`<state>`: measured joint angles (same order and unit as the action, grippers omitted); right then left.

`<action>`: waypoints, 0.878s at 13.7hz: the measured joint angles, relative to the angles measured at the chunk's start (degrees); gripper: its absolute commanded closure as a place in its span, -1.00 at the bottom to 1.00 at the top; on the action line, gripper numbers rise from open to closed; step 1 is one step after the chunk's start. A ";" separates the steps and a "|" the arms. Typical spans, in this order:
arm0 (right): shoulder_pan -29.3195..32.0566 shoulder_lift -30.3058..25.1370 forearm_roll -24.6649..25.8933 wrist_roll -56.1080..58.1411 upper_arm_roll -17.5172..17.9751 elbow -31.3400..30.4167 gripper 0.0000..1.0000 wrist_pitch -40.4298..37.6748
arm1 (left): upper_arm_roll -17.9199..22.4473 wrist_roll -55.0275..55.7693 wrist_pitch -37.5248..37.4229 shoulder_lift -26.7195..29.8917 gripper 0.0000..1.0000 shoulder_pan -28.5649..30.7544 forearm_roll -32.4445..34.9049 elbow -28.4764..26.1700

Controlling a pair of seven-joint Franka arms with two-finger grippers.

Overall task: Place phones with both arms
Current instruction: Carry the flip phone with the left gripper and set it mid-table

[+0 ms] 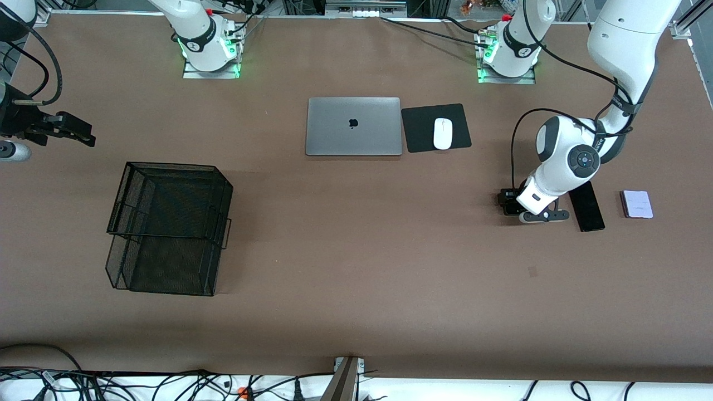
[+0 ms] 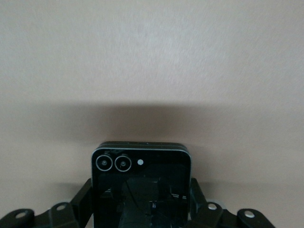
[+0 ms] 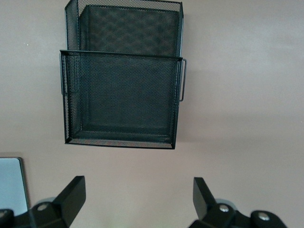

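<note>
Left wrist view shows the black flip phone sitting square between the left hand's fingers, which are clamped on its two edges, lenses facing up. From where I stand the grip looks centred, so the sensible thing now is a straight, slow lift off the bench before any swing, keeping the phone level so it cannot pivot in that thin pinch. In the front view the left hand is down at the bench surface toward the left arm's end, and the flip phone peeks out from under the wrist. Just beside it lies the long black slab phone, and next along the lavender-white phone, both flat and untouched.

The right hand waits with fingers apart, up over the bench near the black mesh basket, which I'd guess is the drop spot.
</note>
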<state>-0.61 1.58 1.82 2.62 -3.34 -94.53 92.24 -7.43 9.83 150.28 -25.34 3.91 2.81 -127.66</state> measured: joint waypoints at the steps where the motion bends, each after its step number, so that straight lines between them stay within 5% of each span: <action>1: 0.00 0.00 0.00 0.00 0.00 0.00 -1.00 0.00 | -0.25 -0.02 -0.72 0.48 0.10 -0.04 0.00 0.82; 6: 0.00 0.00 0.00 0.00 0.01 0.00 -1.00 0.00 | -8.66 1.26 -21.42 3.52 -0.07 -0.52 -0.05 15.51; 9: 0.00 0.00 0.00 0.00 0.02 0.00 -1.00 0.01 | -13.83 8.63 -23.38 1.85 -0.15 -5.29 -0.16 22.56; 12: 0.00 0.01 0.00 0.00 0.05 0.00 -1.00 0.02 | -14.28 20.08 -23.23 -5.70 -0.11 -15.93 -0.19 30.81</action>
<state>-0.60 1.59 1.83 2.62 -3.29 -94.54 92.26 -21.71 29.91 127.05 -31.05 -12.03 2.63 -96.85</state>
